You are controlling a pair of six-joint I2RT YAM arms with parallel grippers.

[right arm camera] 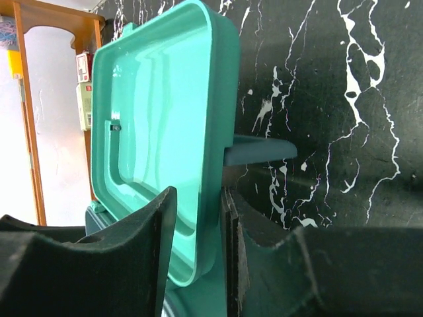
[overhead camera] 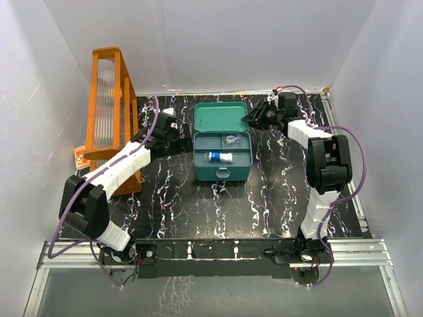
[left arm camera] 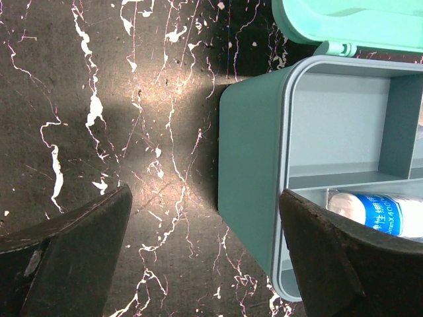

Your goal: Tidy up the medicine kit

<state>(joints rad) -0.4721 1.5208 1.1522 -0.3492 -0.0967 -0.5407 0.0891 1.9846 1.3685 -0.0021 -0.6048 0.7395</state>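
Note:
The teal medicine kit (overhead camera: 221,168) stands open at the middle of the black marbled table, its lid (overhead camera: 221,117) raised at the back. In its divided inside lie a white tube with a blue label (overhead camera: 220,157) and a small clear item (overhead camera: 231,139). My left gripper (overhead camera: 182,135) is open and empty, its jaws over the table just left of the kit, with the tube (left arm camera: 383,211) just past one finger. My right gripper (overhead camera: 251,119) is closed on the lid's right edge (right arm camera: 218,99), one finger inside the lid and one behind it (right arm camera: 200,195).
A tall orange rack (overhead camera: 112,112) stands at the back left, close behind my left arm; it also shows in the right wrist view (right arm camera: 30,99). Small cards (overhead camera: 80,157) lie beside it. White walls enclose the table on three sides.

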